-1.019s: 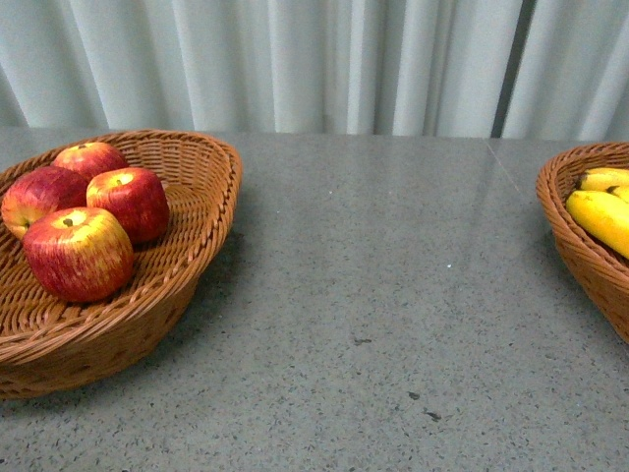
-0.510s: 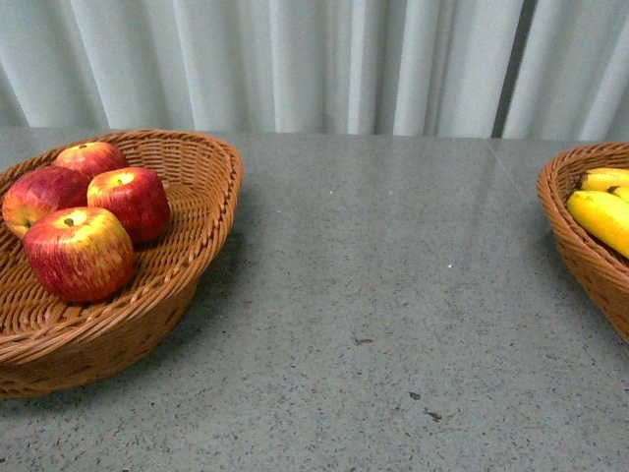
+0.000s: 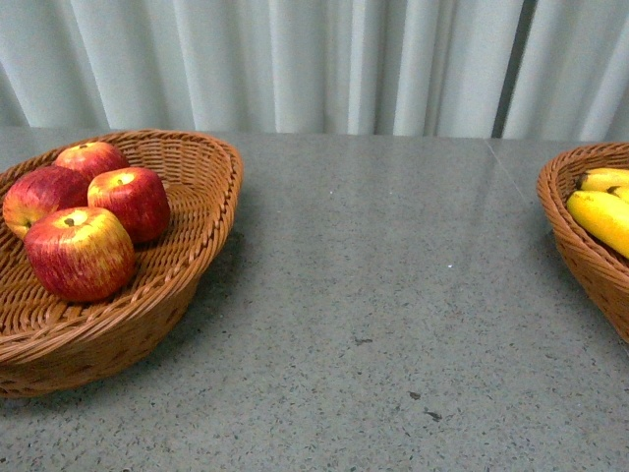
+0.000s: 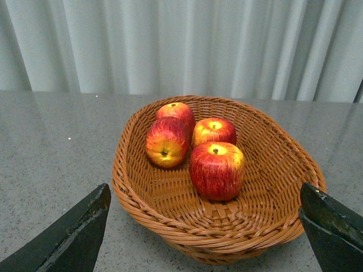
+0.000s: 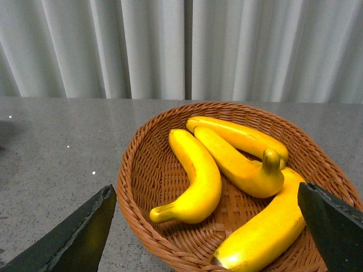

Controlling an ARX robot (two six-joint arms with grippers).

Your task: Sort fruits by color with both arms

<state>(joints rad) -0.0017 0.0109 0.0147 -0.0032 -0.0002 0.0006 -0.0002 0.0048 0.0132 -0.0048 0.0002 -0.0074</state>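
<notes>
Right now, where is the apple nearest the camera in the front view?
That apple sits in the wicker basket on the left of the table, just in front of the other three apples; the left wrist view shows it too.

Left gripper (image 4: 204,232): only the two fingertips (image 4: 68,238) are visible, as dark, near-black wedge-shaped pieces with flat matte faces and straight, slightly lighter edges, one entering from each lower corner of the left wrist view. Right gripper (image 5: 207,232): its fingertips (image 5: 71,238) have the same dark, angular, tapering form, with faint scuffing along the edges. No part of either arm appears in the front view.
</notes>
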